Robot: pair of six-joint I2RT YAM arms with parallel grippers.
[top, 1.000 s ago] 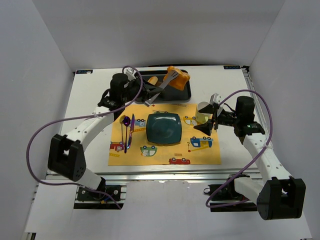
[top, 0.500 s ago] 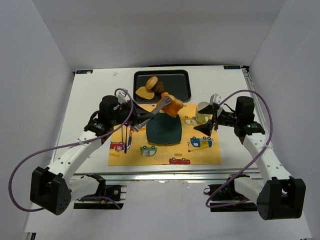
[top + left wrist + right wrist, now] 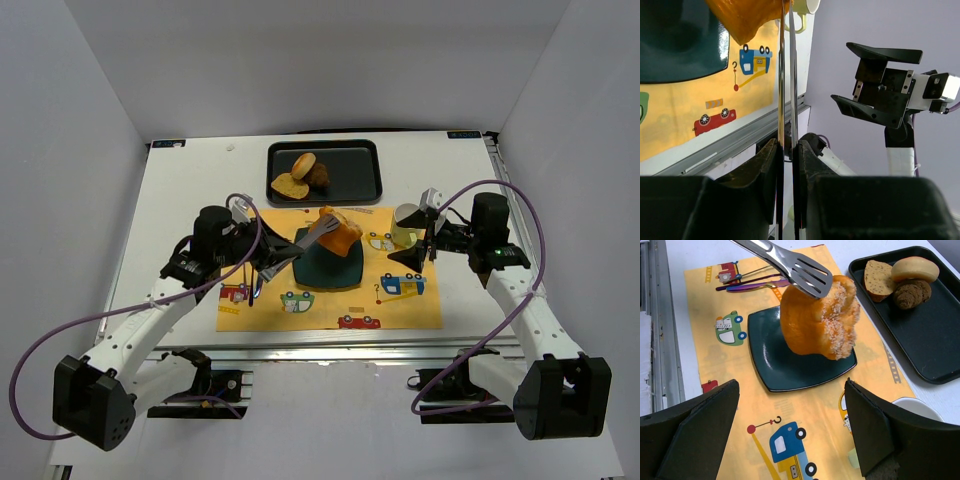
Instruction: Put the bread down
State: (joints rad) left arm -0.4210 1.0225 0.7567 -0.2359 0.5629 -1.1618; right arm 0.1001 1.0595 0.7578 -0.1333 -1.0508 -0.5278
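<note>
Swung bread [image 3: 340, 235] off the 12 o'clock tray [image 3: 355, 175] to over plate [image 3: 322, 272]; my left gripper [image 3: 787, 150] clamps tongs [image 3: 785, 75] pinching it, right gripper [image 3: 420, 235] gapes empty; tilted, it may roll off.

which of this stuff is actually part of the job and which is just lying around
In the job: bread, held up by the tongs; left gripper, shut on the tongs; teal plate below it.
Lying about: black tray with pale bun, brown slice and dark brown piece; mug; cutlery; placemat.
</note>
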